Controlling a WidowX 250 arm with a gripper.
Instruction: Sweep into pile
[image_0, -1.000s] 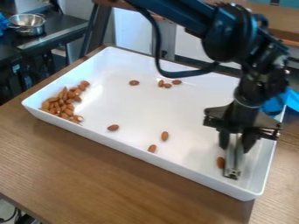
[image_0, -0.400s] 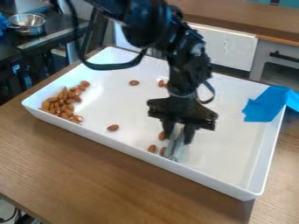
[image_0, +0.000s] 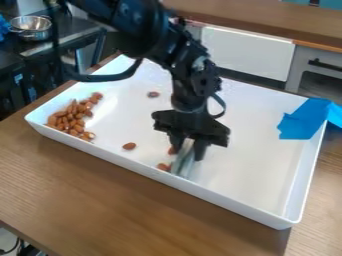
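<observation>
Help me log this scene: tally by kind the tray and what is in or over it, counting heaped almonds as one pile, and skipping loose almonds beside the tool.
White tray: 1
Almond pile: 1
Loose almonds in sight: 2
Metal piece in the tool: 1
Blue sheet: 1
Total: 6

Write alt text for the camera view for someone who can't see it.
A black robot gripper holds a flat metal piece against a white tray, beside a few loose almonds. A pile of almonds sits at the tray's left end.
</observation>
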